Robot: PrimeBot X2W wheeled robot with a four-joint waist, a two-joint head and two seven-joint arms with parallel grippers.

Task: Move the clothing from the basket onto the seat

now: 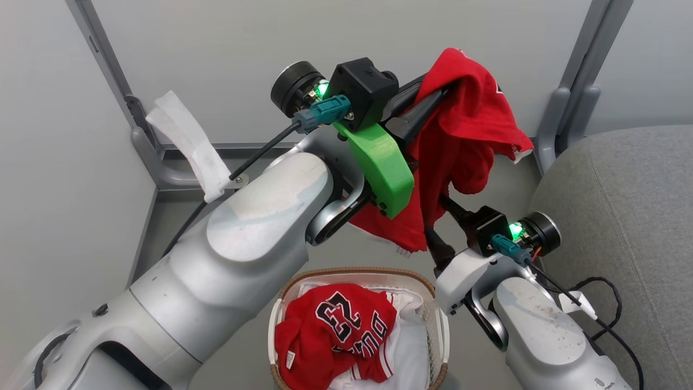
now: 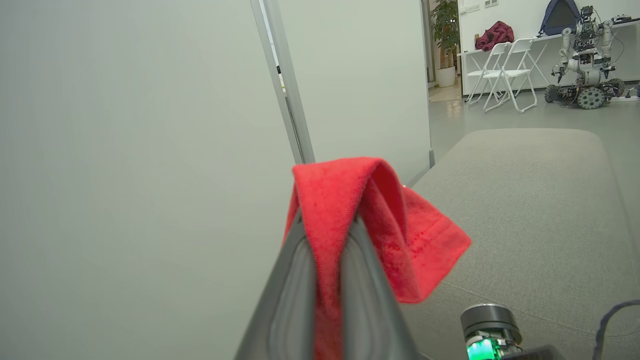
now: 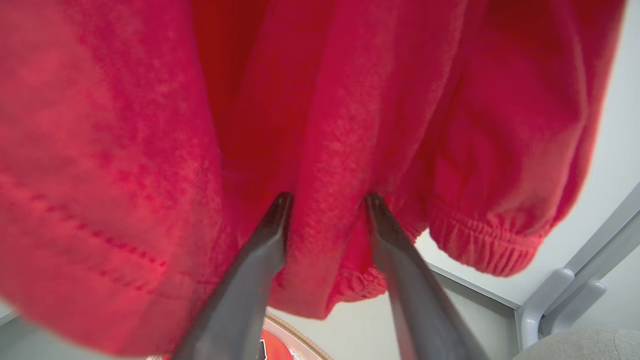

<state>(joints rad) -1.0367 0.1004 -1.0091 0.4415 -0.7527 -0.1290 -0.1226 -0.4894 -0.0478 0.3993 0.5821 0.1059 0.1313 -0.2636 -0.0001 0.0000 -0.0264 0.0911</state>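
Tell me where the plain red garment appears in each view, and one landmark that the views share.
Head view: upper centre-right, plain red garment hanging from the left pincer.
Left wrist view: centre, pinched between the fingers.
Right wrist view: upper part, a fold between the right pincer's open fingers.
Shared landmark: grey seat, at the right in every view.

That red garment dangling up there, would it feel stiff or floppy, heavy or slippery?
Probably very floppy: the red garment drapes in loose folds from the left end effector, which pinches just one fold. Likely light, since that small pinch seems to carry it. Its fuzzy-looking weave probably grips rather than slips.
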